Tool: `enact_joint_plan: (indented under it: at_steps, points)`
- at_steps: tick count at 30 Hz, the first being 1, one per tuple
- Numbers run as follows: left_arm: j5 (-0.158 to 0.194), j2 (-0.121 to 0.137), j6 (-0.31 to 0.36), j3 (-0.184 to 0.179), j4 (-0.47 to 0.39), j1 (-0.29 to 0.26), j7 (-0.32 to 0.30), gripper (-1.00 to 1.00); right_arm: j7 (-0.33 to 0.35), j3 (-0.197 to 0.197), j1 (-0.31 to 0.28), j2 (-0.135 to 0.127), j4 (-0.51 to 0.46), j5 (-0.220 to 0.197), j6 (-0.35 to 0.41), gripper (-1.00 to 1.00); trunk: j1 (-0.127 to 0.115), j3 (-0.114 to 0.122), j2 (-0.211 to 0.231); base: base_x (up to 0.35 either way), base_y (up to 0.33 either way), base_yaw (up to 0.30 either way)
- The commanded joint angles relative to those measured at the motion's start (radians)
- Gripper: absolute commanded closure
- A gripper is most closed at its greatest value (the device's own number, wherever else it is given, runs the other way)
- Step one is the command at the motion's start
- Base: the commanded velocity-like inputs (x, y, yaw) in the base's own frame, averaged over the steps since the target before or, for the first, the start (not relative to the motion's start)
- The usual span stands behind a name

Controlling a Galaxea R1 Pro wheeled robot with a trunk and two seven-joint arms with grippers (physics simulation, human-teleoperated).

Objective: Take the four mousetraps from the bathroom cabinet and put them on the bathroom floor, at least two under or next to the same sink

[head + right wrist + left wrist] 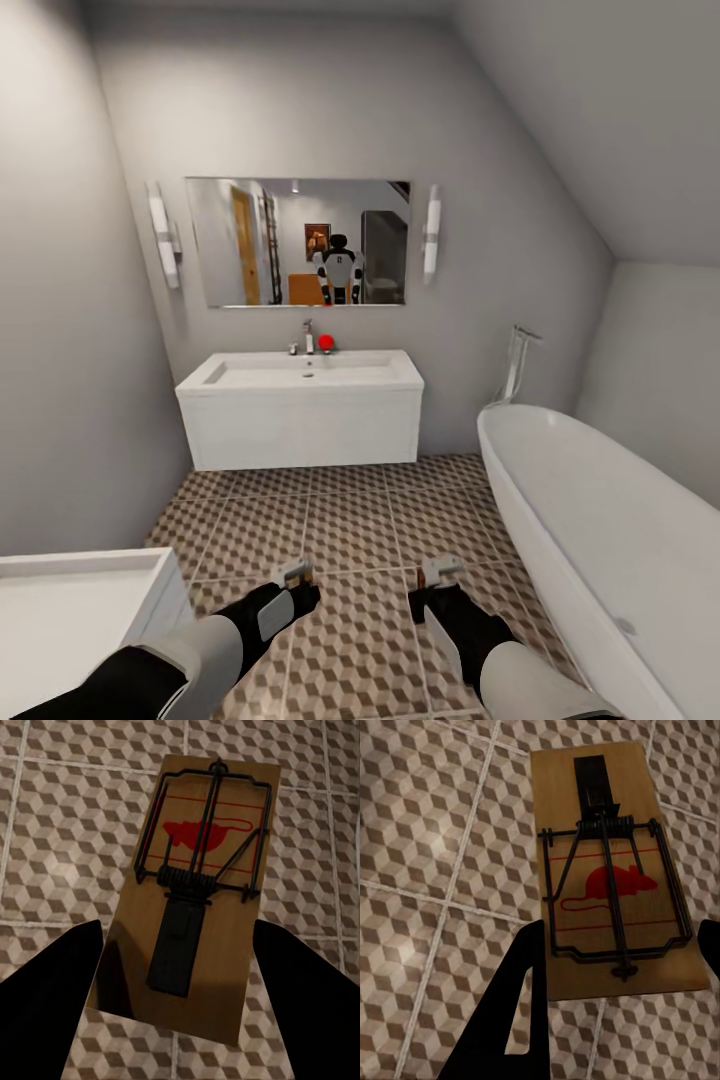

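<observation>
- Tan wooden mousetraps are being carried, one per gripper: the left mousetrap is sitting between the left gripper's dark fingers, and the right mousetrap is sitting between the right gripper's fingers.
- Both sets of fingers are flanking their boards closely and appear to be clamping the edges; the exact contact line is not clearly visible in either wrist view.
- Each trap is showing a black wire spring and a red mouse mark, face up toward its wrist camera.
- Both arms are reaching forward and low over the bathroom floor, with the left gripper and right gripper side by side and near each other.
- The traps are hanging above the cube-patterned tiles, apparently not yet touching them.
- The sink is standing ahead on the far wall, well apart from the grippers; the bathtub is lying along the right.
- Judgement on progress: two traps are in transit and none is showing on the tiles in the head view, so placement appears not yet done for these two.
- Remaining, as judged: moving closer to the sink, setting both down beside or beneath it, then accounting for the other two, whose whereabouts cannot be told.
</observation>
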Motion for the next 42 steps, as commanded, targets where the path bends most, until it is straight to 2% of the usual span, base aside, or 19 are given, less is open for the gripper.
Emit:
enact_joint_plan:
  at_steps: [1, 24, 31, 42]
  points:
    - [0.006, 0.000, 0.004, -0.008, -0.001, -0.001, 0.005, 1.00, -0.004, 0.005, 0.000, 0.000, -0.002, 0.007, 0.009, 1.00, 0.001, -0.001, -0.001, 0.323, 0.000, 0.000]
    - [0.007, 0.000, 0.003, -0.008, -0.001, -0.001, 0.004, 1.00, -0.004, 0.005, 0.000, 0.000, -0.001, 0.007, 0.006, 1.00, 0.001, -0.001, -0.001, 0.322, 0.000, 0.000]
    - [0.008, 0.000, 0.003, -0.008, -0.001, -0.001, 0.004, 1.00, -0.003, 0.005, 0.000, 0.000, 0.030, 0.009, -0.025, 1.00, 0.001, -0.001, -0.001, 0.322, 0.000, 0.000]
    - [0.008, 0.001, 0.004, -0.008, -0.001, -0.001, 0.004, 1.00, -0.004, 0.005, 0.000, 0.000, 0.032, 0.012, -0.029, 1.00, 0.001, -0.001, -0.001, 0.322, 0.000, 0.000]
